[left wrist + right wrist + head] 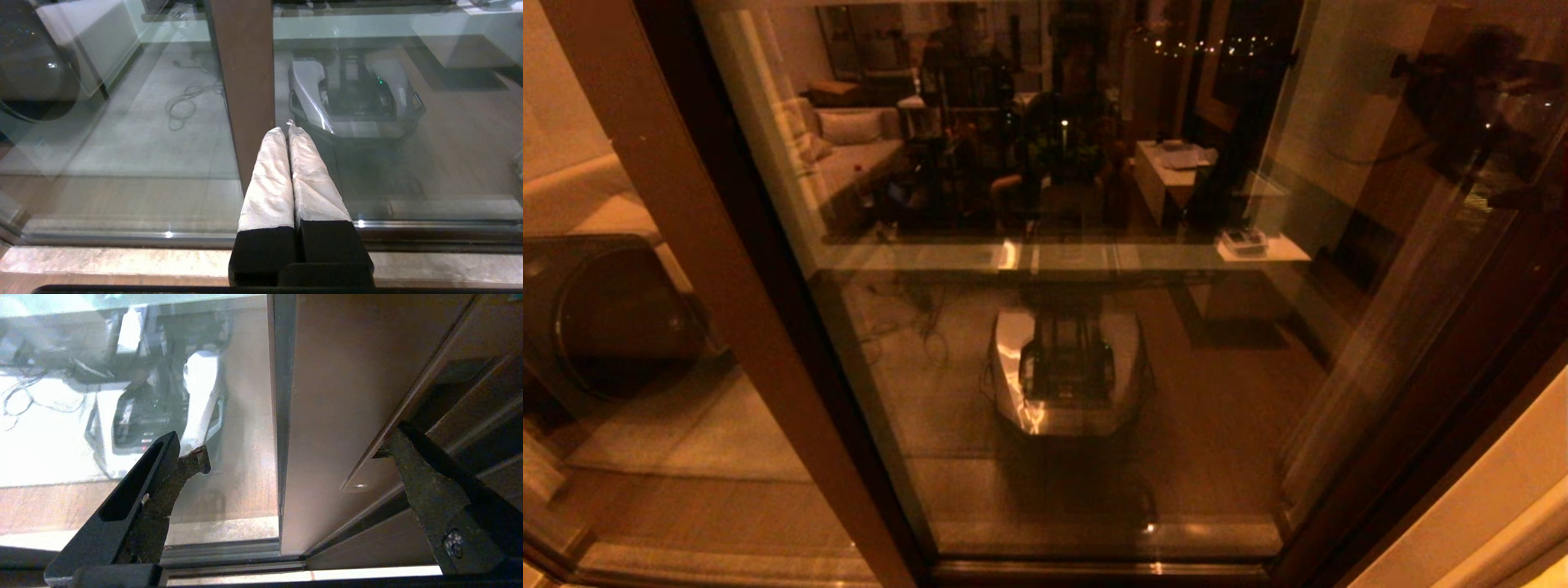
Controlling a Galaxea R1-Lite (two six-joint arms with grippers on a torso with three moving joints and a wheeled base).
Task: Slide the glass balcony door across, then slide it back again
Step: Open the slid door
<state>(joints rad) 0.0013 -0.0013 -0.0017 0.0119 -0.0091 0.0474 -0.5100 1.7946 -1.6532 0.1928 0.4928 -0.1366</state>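
Right gripper (294, 445) fingers straddling glass balcony door (327, 396) stile edge

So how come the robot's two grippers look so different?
The left gripper is shut, its pale padded fingers pressed together, hanging before the lighter-brown stile. The right gripper is open wide, with dark worn fingers straddling the glass balcony door stile's edge. Both point toward the glass.

Your left gripper (288, 128) is closed, both white-wrapped fingers (269, 179) pressed flat together, centred low in the left wrist frame; your right gripper (298, 445) is spread wide, one finger lower left, the other at the right edge of the right wrist frame; neither arm shows directly in the head view.
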